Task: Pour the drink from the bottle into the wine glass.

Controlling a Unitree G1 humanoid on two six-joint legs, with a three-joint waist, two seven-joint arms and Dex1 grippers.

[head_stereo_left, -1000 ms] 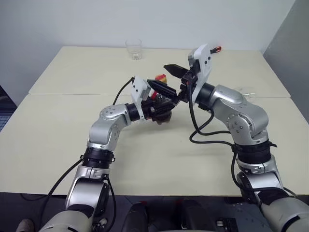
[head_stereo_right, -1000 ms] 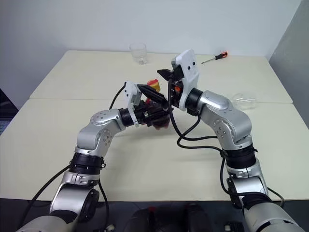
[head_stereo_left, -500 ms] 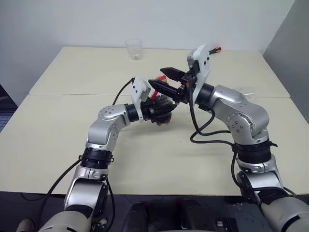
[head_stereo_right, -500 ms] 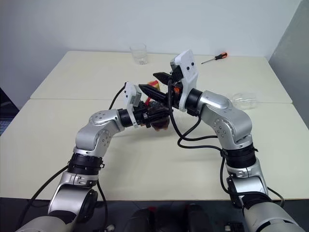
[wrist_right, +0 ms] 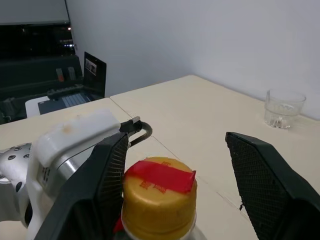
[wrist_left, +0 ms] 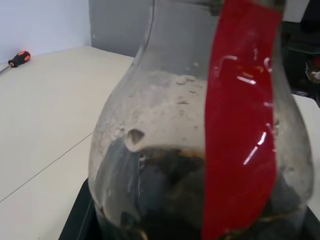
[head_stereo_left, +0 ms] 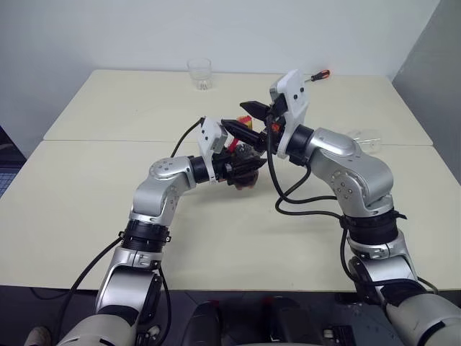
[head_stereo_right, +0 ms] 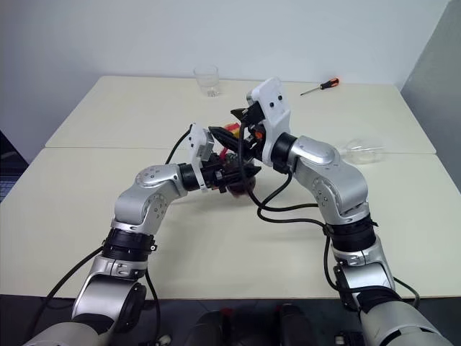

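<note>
Over the table's centre, the left gripper (head_stereo_left: 241,148) clamps the bottle (wrist_left: 200,150), half full of dark drink (wrist_left: 160,200), yellow cap (wrist_right: 159,197) on between the right gripper's (wrist_right: 175,175) parted fingers; tumbler (head_stereo_left: 199,73) at 12 o'clock.

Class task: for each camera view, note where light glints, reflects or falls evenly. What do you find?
Left wrist view: white glints streak the red label on the bottle; its clear wall shows pale reflections above the dark drink. Right wrist view: the cap is evenly lit; the tumbler catches small highlights. Left eye view: the table is softly lit, without hard glare.
</note>
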